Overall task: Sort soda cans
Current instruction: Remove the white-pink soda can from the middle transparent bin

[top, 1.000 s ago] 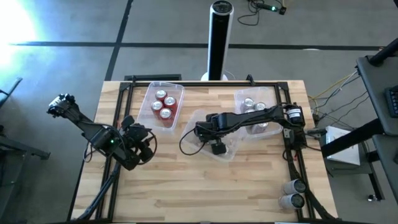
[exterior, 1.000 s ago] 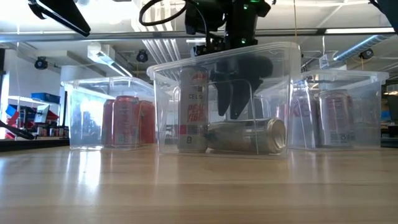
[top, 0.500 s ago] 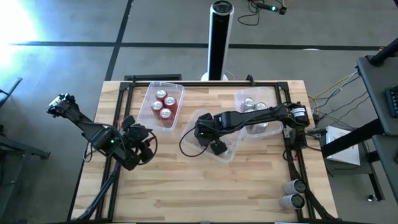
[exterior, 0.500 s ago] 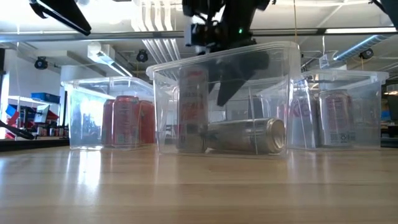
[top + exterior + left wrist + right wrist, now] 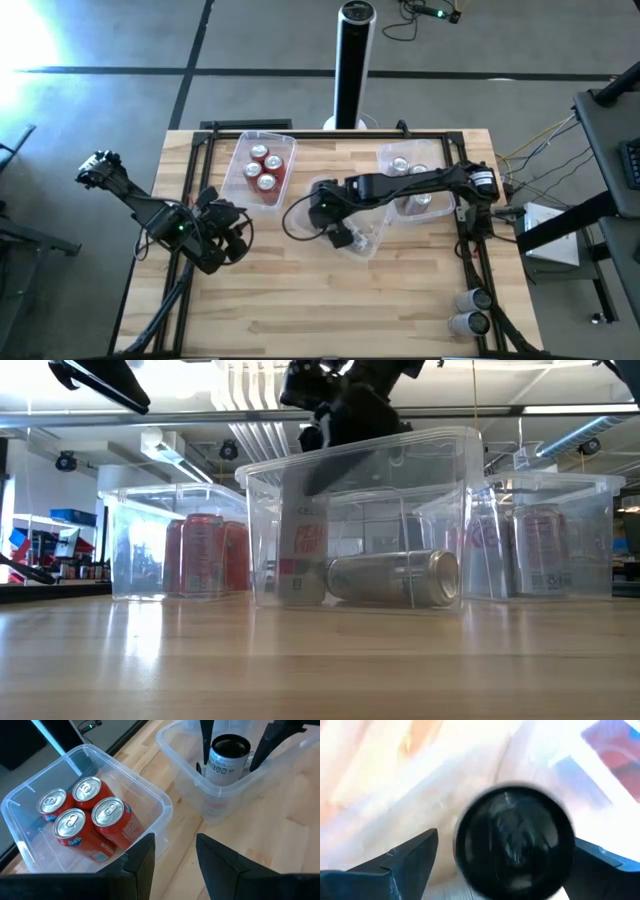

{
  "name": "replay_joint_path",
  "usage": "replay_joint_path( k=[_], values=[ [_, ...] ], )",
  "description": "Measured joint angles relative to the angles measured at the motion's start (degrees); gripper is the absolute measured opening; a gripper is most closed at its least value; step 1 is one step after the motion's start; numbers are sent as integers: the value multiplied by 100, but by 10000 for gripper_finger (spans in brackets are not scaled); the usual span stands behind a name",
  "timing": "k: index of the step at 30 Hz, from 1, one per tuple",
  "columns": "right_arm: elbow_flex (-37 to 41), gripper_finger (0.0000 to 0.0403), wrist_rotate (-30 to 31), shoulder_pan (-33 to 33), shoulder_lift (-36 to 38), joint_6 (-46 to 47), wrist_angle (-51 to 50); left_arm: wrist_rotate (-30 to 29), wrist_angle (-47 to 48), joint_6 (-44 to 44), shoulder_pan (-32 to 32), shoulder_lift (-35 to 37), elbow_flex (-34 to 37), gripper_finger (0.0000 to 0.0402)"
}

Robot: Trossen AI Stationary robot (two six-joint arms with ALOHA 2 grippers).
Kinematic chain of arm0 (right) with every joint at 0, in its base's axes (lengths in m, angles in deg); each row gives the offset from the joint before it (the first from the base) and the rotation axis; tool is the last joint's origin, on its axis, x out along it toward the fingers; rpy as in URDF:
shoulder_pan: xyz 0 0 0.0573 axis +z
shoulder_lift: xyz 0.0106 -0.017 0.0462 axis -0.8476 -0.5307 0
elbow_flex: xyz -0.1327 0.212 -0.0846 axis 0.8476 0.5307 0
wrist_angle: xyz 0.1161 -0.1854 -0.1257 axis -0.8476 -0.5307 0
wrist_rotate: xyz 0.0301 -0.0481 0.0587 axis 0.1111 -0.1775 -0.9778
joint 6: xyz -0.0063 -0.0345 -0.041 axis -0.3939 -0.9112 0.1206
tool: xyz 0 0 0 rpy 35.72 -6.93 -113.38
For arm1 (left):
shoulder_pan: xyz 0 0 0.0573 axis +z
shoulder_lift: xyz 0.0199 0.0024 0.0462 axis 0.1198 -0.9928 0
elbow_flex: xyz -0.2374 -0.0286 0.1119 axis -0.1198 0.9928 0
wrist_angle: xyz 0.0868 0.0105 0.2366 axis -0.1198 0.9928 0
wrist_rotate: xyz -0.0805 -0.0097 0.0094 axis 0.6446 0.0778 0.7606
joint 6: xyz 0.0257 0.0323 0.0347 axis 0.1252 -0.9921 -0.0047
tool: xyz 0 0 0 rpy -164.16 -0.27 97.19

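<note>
**Sorting of soda cans: right gripper placed around an upright can in the middle tub**

The right gripper (image 5: 331, 213) is reached into the middle tub (image 5: 372, 245); in the left wrist view its two fingers (image 5: 206, 745) are seen spread on either side of an upright dark-topped can (image 5: 227, 760), and whether they press on it cannot be told; a second, silver can (image 5: 392, 577) is seen lying on its side in the same tub in the low view. Four red cans (image 5: 265, 167) are stood together in the left tub (image 5: 240, 150); silver-topped cans (image 5: 410, 170) are gathered in the right tub (image 5: 382, 155), their number hidden in part by the arm. The left gripper (image 5: 222, 235) is held parked over the table (image 5: 300, 300) near its left edge, its fingers (image 5: 139, 865) parted and empty. The task is judged well advanced: two groups are already sorted; the two cans in the middle tub appear to be what is left.
</note>
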Motion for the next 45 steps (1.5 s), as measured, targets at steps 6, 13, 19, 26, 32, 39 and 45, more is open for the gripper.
replay_joint_path(
  k=[6, 13, 19, 26, 32, 39, 45],
  values=[
    [1, 348, -124, -40, -62, 422, 491, 24, -64, -1, 0, 0, 0, 129],
    [22, 281, -182, -213, -63, 881, 603, 20, -69, -19, 1, -2, 0, 129],
    [-205, 253, -92, -264, 21, 871, 56, -7, -65, -260, 2, -4, 0, 129],
    [-1711, 253, 1021, 10, 526, 720, -1531, -134, -70, -556, 0, -7, 0, 129],
    [-2753, 253, 1173, 458, 965, 1250, -2400, -303, -208, -477, 7, -7, 0, 129],
    [-2652, 253, 748, 1509, 1728, 2862, -3300, -254, -1007, -635, 46, -7, 0, 129],
    [-1630, 253, 1661, 2684, 2174, 4270, -3580, -228, -1327, -779, 46, -7, 2, 131]
  ],
)
